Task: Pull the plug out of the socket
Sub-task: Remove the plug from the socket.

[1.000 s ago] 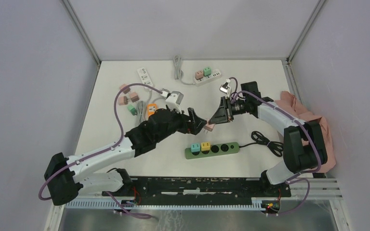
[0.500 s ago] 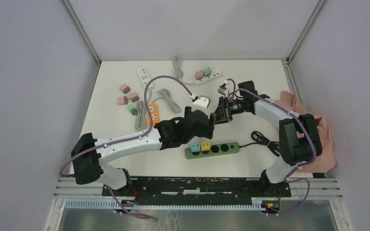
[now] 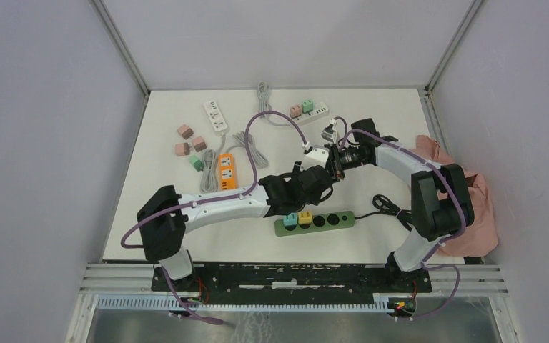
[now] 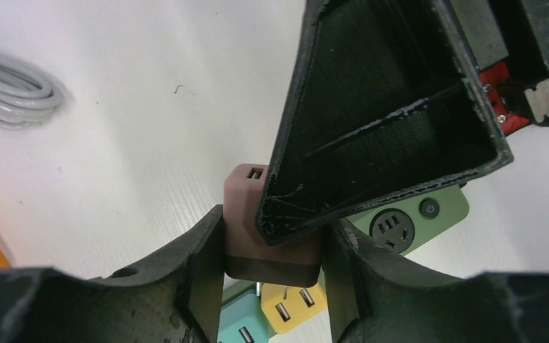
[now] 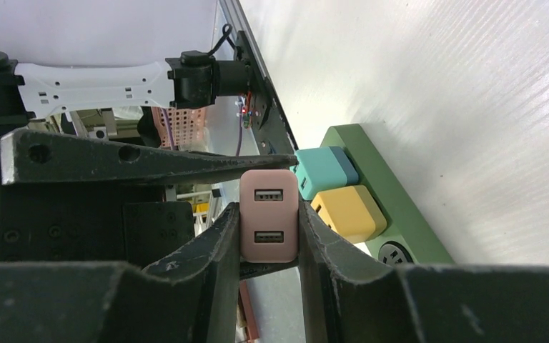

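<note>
Right claw (image 5: 269,236) is clenching the pink plug (image 5: 269,216) between its fingers | left claw (image 4: 271,264) is pinching that plug crosswise | power strip (image 5: 400,207) is lying beneath both claws | risk: if both are tugging at once, the plug is likely twisting loose and dropping.

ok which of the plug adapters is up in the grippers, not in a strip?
The pink adapter with two USB ports, clamped in the right gripper. The teal adapter and yellow adapter sit in the green strip.
</note>
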`<move>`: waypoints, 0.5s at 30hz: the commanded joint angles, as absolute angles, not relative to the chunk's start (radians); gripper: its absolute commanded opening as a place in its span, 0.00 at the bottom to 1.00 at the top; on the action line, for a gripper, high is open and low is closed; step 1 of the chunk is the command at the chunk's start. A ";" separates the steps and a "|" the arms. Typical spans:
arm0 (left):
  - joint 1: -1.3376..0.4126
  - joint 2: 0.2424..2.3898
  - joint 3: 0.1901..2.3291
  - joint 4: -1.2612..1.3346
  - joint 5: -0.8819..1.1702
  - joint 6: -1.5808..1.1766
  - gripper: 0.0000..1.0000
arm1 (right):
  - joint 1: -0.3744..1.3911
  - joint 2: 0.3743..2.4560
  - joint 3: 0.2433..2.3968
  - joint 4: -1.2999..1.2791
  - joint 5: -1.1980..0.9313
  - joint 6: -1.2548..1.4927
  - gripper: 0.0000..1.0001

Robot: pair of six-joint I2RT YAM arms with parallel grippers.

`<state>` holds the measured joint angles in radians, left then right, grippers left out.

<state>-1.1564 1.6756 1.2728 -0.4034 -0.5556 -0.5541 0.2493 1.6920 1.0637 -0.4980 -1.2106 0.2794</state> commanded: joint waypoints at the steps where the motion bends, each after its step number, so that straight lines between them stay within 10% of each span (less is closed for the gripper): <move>1: -1.157 1.683 1.316 -0.379 -0.595 -0.506 0.39 | 0.263 1.694 1.109 -0.538 -1.241 0.239 0.07; 6: -1.147 1.670 1.302 -0.361 -0.545 -0.494 0.04 | 0.268 1.710 1.164 -0.667 -1.224 0.130 0.40; 9: -1.147 1.623 1.232 -0.337 -0.548 -0.498 0.03 | 0.268 1.707 1.214 -0.771 -1.198 -0.012 0.66; 15: -1.069 1.463 1.070 -0.349 -0.569 -0.569 0.03 | 0.267 1.683 1.231 -0.794 -1.129 -0.085 0.72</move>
<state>-1.1389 1.5875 1.1305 -0.3614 -0.5312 -0.5228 0.2623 1.7138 1.1904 -0.7284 -1.1633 0.0212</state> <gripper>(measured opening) 0.513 0.714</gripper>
